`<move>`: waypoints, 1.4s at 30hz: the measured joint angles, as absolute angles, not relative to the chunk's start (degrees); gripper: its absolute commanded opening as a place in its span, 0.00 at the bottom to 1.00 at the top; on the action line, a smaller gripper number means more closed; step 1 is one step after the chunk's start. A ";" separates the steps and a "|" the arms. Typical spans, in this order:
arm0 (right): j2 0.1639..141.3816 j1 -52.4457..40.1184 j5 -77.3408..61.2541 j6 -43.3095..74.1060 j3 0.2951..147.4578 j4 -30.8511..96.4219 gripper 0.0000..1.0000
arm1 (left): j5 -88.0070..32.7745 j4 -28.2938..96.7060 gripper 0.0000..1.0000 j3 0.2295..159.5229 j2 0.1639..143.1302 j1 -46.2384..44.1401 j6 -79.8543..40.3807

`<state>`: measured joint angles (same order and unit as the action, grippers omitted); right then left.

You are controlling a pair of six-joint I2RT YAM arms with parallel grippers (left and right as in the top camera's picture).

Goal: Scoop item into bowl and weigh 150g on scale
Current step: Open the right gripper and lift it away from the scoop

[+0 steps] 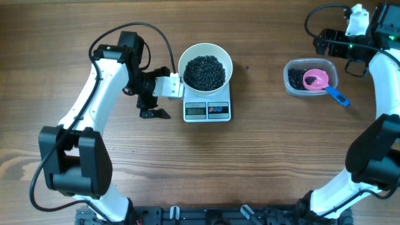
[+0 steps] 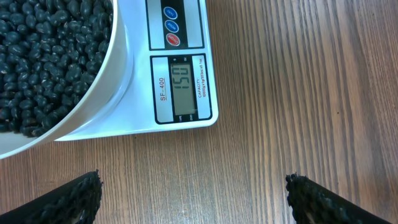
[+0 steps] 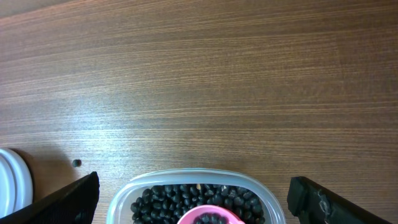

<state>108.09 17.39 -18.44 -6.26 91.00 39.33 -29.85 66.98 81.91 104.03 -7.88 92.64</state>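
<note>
Wood-grain table (image 1: 262, 156) bears the scale (image 1: 207, 110); left end effector (image 2: 196, 202) and right end effector (image 3: 199, 199) gape empty.

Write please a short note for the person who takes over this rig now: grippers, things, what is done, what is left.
Left gripper: open, empty, beside the scale.
Right gripper: open, empty, near the tub.
Bowl of beans stands on the scale; display reads 150.
Pink scoop lies in the tub.
Done: target weight shown.
Left: probably nothing, only to back away.
</note>
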 measured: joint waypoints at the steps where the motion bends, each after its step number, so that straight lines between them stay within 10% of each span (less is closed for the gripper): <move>1: 108.09 17.39 -18.44 -6.26 91.00 39.33 1.00 | -29.85 66.98 1.00 81.91 104.03 -7.88 92.64; 42: 108.09 17.39 -18.46 -3.09 91.00 32.88 1.00 | -29.82 67.00 1.00 81.91 104.03 -7.88 92.64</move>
